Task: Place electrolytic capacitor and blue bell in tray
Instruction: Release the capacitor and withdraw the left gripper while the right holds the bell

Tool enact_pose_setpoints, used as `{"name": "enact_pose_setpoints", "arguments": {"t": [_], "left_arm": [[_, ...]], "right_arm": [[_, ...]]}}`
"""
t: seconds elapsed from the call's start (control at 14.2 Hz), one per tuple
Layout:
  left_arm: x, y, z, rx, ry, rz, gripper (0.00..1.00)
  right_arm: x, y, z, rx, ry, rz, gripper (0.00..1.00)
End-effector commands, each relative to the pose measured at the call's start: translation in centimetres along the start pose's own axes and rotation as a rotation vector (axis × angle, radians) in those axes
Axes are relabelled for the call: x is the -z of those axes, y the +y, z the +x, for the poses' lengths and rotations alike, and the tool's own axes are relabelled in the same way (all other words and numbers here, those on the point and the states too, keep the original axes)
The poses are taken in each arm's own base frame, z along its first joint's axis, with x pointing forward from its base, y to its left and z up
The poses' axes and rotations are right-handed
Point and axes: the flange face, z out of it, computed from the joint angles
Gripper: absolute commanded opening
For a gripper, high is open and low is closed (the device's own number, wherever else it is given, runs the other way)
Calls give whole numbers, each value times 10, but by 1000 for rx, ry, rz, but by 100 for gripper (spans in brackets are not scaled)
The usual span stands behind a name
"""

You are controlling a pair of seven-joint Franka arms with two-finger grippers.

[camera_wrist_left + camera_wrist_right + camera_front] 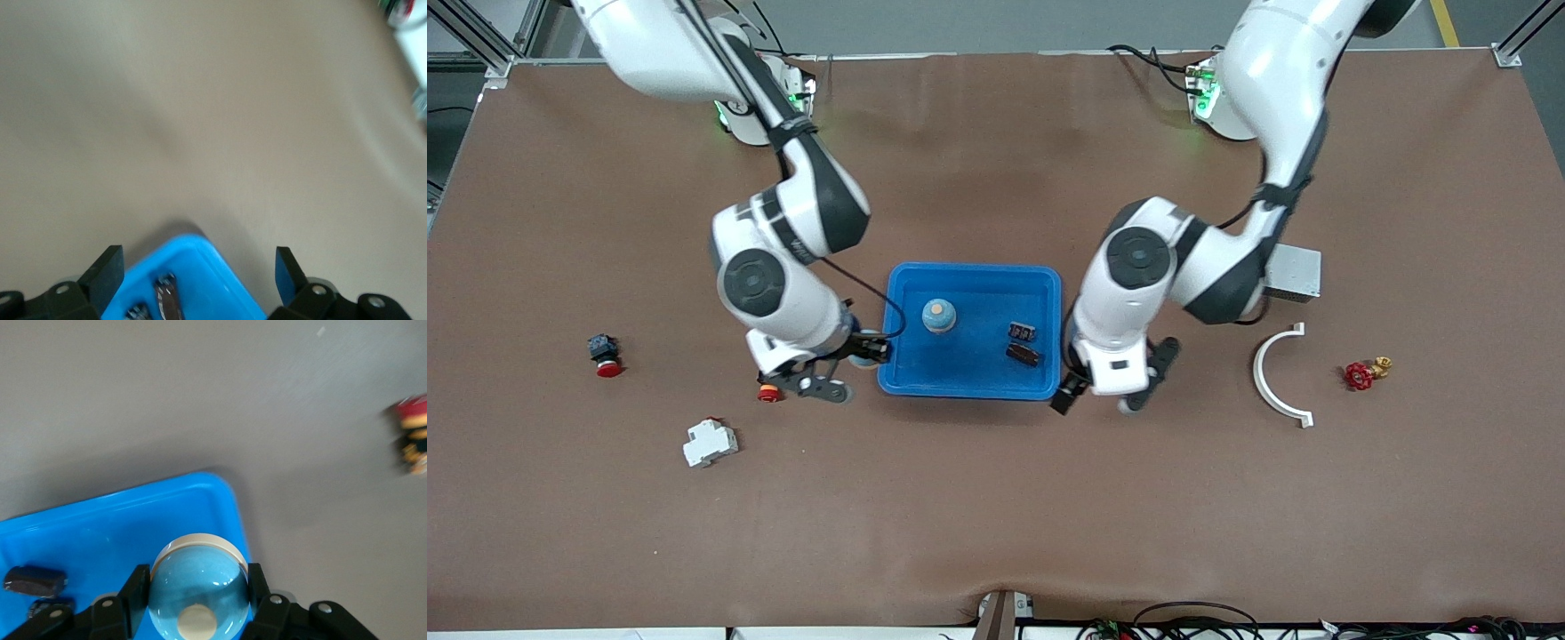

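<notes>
Right gripper (pixel 195 572): jaws clenched on blue bell (pixel 197 597), tray (pixel 200 495) directly beneath. Left gripper (pixel 197 261): jaws spread, empty, moving over the tray corner.

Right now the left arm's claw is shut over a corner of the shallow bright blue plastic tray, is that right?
Not quite. The left claw is open, not shut: the left wrist view shows its fingers spread wide with nothing gripped between them. It is indeed over a corner of the shallow bright blue plastic tray.
</notes>
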Motion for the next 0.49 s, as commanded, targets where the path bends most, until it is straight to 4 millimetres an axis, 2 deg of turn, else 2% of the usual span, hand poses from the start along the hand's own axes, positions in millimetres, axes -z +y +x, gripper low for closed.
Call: {"name": "enact_pose_setpoints", "arguments": {"t": [0.0,0.14,0.21,0.42], "left_arm": [[46,-17,39,-56,29,35,100],[76,-30,72,-57,33,55,100],[89,-36,82,-83,37,66,100],[108,-53,109,-158,32,115,100]], "right_arm": [[-35,-22,-15,-52,53,-44,0],[-58,-33,-23,-72,76,-66,0],[-70,-40,-29,-66,72,-76,0],[-90,-52,-32,-76,74,-92,0]]}}
